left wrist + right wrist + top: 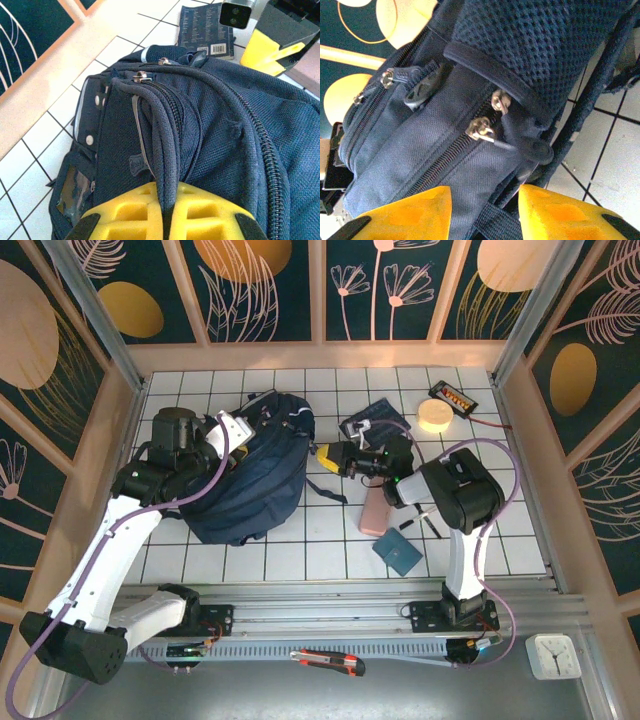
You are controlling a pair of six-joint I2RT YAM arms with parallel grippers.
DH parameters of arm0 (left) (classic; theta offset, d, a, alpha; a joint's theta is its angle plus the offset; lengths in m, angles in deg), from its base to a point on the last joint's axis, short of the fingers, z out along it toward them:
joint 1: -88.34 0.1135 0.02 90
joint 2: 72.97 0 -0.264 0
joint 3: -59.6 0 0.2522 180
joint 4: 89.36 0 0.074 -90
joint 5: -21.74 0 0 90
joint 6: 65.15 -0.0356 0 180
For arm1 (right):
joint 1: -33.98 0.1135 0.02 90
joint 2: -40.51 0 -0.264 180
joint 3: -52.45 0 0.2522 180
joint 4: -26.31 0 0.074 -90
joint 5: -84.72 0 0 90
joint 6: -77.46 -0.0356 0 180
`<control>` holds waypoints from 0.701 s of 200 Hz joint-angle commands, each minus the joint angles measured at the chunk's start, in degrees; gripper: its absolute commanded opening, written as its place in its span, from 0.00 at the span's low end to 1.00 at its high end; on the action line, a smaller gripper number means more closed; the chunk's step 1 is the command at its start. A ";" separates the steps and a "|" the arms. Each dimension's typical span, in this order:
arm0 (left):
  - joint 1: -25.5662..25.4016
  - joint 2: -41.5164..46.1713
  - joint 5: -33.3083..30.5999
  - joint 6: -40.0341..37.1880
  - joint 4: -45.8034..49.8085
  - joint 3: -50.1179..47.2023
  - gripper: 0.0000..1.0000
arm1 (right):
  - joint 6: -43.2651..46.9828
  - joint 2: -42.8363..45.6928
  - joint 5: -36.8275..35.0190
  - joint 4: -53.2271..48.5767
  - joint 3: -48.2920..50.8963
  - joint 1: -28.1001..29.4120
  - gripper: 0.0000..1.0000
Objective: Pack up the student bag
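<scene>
The student bag [250, 480], a large navy-blue backpack, lies on the white tiled table left of centre. My left gripper [243, 430] is at its top end; in the left wrist view the gripper [169, 212] is shut on a ridge of the bag [225, 130] beside a zipper. My right gripper [326, 458] is at the bag's right edge. In the right wrist view its yellow fingers [415, 210] stand open, with bag fabric [420, 145] and a webbing strap [495, 225] behind the gap. A brass zipper slider [480, 130] with a dark pull tab [536, 150] lies just ahead.
Right of the bag lie a dark book [375, 420], a cream tape roll [433, 417], a black device [458, 398], a pink case [376, 510], a teal wallet [398, 550] and pens [430, 522]. A red cutter [330, 661] lies on the front rail.
</scene>
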 commanded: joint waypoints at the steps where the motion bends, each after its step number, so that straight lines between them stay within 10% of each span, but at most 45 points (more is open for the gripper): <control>1: 0.38 1.66 2.40 -0.58 -7.76 3.13 0.00 | 4.40 2.18 1.53 -3.01 -0.50 -0.16 0.42; 140: 0.42 0.63 3.09 -0.15 -6.42 5.48 0.00 | 5.44 -4.35 2.74 -1.30 -9.09 -1.18 0.48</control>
